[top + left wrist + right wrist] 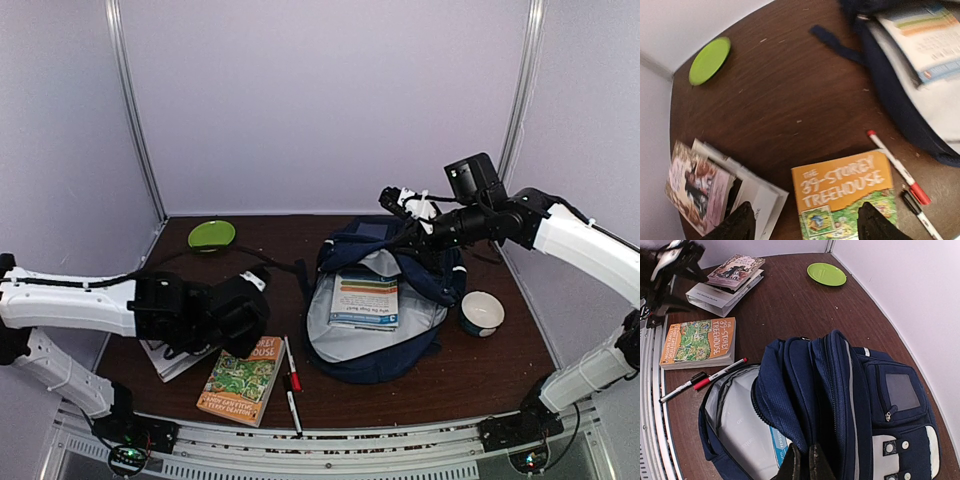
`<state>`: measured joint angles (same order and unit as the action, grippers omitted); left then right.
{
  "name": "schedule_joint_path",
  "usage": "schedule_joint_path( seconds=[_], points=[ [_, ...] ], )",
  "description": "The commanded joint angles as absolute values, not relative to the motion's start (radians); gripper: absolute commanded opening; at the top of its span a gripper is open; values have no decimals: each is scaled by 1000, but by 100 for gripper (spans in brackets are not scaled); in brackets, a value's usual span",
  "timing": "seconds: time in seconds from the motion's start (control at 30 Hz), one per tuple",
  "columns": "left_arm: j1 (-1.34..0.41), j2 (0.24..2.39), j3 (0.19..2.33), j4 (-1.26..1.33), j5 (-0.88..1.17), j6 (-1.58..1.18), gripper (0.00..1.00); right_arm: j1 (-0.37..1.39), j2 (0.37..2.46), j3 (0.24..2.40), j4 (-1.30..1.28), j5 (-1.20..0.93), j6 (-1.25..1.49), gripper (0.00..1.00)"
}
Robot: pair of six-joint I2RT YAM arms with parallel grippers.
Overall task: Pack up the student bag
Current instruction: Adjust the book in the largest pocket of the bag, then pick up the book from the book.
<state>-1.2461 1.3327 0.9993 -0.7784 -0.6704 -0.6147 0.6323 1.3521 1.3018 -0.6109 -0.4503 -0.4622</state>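
Student bag (385, 368) open — booklet (365, 298) inside (grey lining (325, 325) showing).

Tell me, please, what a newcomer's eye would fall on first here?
The big navy-blue fabric backpack gapes open right of centre on the dark wooden table, a white-and-blue booklet inside, its top fabric pinched in the right pincer. To its left, the left pincer hangs open over the edge of an orange paperback book.

Navy student bag (385, 310), unzipped, grey lining showing, lying right-centre on table
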Motion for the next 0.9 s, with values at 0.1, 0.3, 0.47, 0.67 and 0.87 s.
schedule_joint_path(
  seconds=[0.1,0.3,0.47,0.67,0.87],
  points=[
    [-890,938,718,-850,-583,-1029,75,621,1308,1294,-533,-464,-449,0],
    [-520,842,584,-735,-385,-894,75,622,1280,1273,-523,-456,-450,0],
    [-252,890,559,-662,-318,-814,77,621,1261,1258,-516,-456,-451,0],
    [-58,940,581,-578,-307,-745,78,622,1246,1244,-510,-462,-452,0],
    [110,955,534,-395,-182,-700,70,621,1225,1224,-502,-465,-455,0]
  ],
)
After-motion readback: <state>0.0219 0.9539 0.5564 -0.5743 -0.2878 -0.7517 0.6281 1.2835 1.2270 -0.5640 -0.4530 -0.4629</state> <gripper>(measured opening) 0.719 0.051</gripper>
